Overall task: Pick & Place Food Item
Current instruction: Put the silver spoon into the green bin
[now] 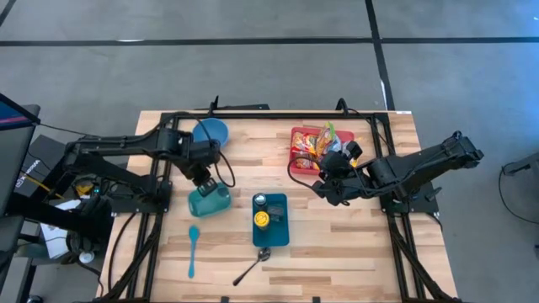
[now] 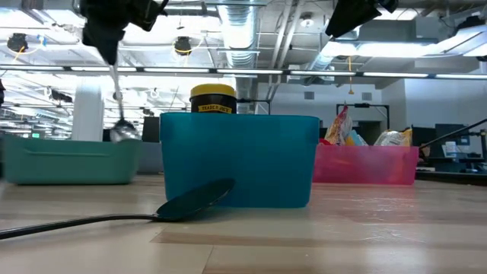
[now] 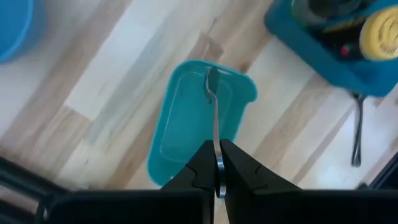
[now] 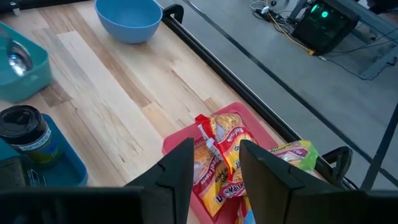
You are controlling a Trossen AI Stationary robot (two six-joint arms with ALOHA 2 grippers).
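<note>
My left gripper [image 3: 217,177] is shut on a metal spoon [image 3: 214,118] that hangs over the open teal container [image 3: 199,124], which rests flat on the table at left of centre [image 1: 208,202]. In the low view the spoon [image 2: 118,106] dangles from that gripper [image 2: 106,42], its bowl level with the container's rim [image 2: 72,144]. My right gripper [image 4: 214,177] stands open above the red tray [image 1: 296,135] of snack packets [image 4: 217,152], nothing between its fingers. My left gripper pinches the spoon's handle near its free end [image 3: 217,155] between its two fingers. The fingers [image 3: 202,168] come steeply from above, pointing down along the handle. The spoon hangs nearly upright, lifted clear, its bowl [image 3: 211,81] lowest and over the container's inside.
A blue bowl [image 1: 210,132] sits at the far left. A blue tray [image 1: 271,231] holding a yellow-lidded jar [image 2: 213,99] stands mid-table. A light blue spoon [image 1: 193,248] and a dark metal spoon [image 1: 253,268] lie near the front edge. Black rails frame the table.
</note>
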